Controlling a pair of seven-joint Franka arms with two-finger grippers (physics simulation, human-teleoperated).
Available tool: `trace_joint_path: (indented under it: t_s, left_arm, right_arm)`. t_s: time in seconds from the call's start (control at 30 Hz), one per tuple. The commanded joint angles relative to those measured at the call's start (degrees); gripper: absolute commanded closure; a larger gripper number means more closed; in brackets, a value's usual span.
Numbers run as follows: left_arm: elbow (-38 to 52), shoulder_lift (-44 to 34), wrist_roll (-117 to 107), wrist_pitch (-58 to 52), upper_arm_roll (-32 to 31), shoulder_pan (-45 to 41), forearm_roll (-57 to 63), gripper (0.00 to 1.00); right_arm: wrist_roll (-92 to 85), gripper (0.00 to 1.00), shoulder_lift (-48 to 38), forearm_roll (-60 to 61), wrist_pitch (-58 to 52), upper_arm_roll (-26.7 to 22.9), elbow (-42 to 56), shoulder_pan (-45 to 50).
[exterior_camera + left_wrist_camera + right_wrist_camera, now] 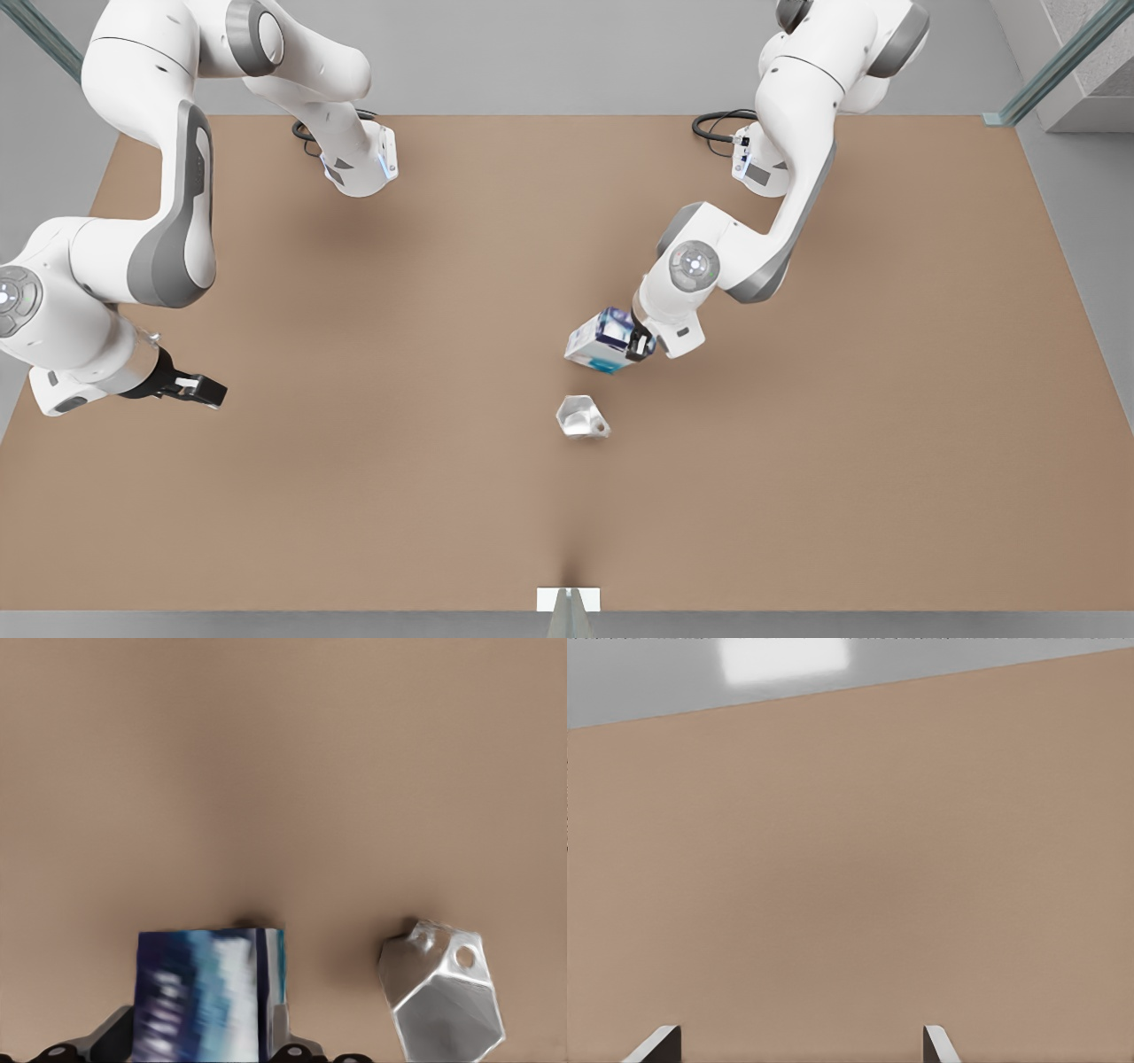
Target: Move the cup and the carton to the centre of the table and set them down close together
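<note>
Near table (pixel 354 496) centre, left end effector (pixel 640 341) clamps carton (pixel 602 341) – cup (pixel 581 416) beside

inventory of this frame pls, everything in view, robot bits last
carton: 1, white and light blue with navy band, tilted in the left gripper near the table's centre
cup: 1, pale grey-white, faceted, on the table close by the carton, apart from it
table: 1, tan-brown, under everything
cables: 2 black coils, at the arm bases on the far edge
left gripper: 1, shut on the carton, at the front view's right of centre
right gripper: 1, open, waiting at the front view's left edge
</note>
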Motion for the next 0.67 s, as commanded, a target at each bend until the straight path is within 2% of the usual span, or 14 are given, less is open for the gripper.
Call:
trace_joint_path:
  t_s: [0.0, 0.07, 0.23, 0.3, 0.37, 0.4, 0.43, 0.47, 0.53, 0.63]
  left_arm:
    - [0.0, 0.0, 0.0, 0.0, 0.0, 0.0, 0.33, 0.06]
    - [0.0, 0.0, -0.26, -0.09, 0.0, 0.0, 0.33, 0.01]
    - [0.18, -0.88, 0.26, -3.68, 0.09, 0.09, 0.24, 0.0]
    - [0.35, -4.4, 20.28, -14.76, 7.37, 2.9, 0.15, 0.0]
    - [1.05, -5.1, 40.14, -16.87, 11.86, 7.11, 0.06, 0.0]
    - [1.75, -6.15, 50.31, -18.1, 12.13, 10.71, 0.5, 0.0]
    - [9.22, -7.56, 78.37, -27.32, 12.21, 17.83, 0.85, 0.0]
    - [14.23, -7.56, 93.15, -31.9, 12.13, 19.34, 6.73, 0.0]
    - [18.63, -8.26, 94.83, -32.52, 12.04, 21.44, 7.8, 0.0]
    - [18.81, -7.74, 94.83, -33.31, 12.04, 21.53, 8.06, 0.0]
  right_arm:
    - [0.0, 0.0, -0.01, 0.0, 0.0, 0.0, 0.09, 0.01]
    - [0.0, 0.0, -0.01, 0.0, 0.0, 0.0, 0.09, 0.01]
    - [0.0, 0.0, -0.01, 0.0, 0.0, 0.0, 0.09, 0.01]
    - [0.0, 0.0, -0.09, 0.0, 0.0, 0.0, 0.18, -0.26]
    - [0.0, 0.0, -0.09, 0.0, 0.0, 0.0, 0.18, -0.26]
    - [-0.09, 0.0, -0.01, 0.0, 0.0, 0.0, 0.18, -0.26]
    - [-0.09, 0.0, -0.01, 0.0, 0.0, 0.0, 0.18, -0.26]
    - [-0.09, 0.0, -0.01, 0.09, 0.0, 0.0, 0.18, -0.34]
    - [-0.26, 0.0, 0.08, 0.09, 0.0, 0.0, 0.18, -0.43]
    - [-3.69, 0.0, -0.09, 1.76, -0.53, 0.09, 0.88, -1.4]
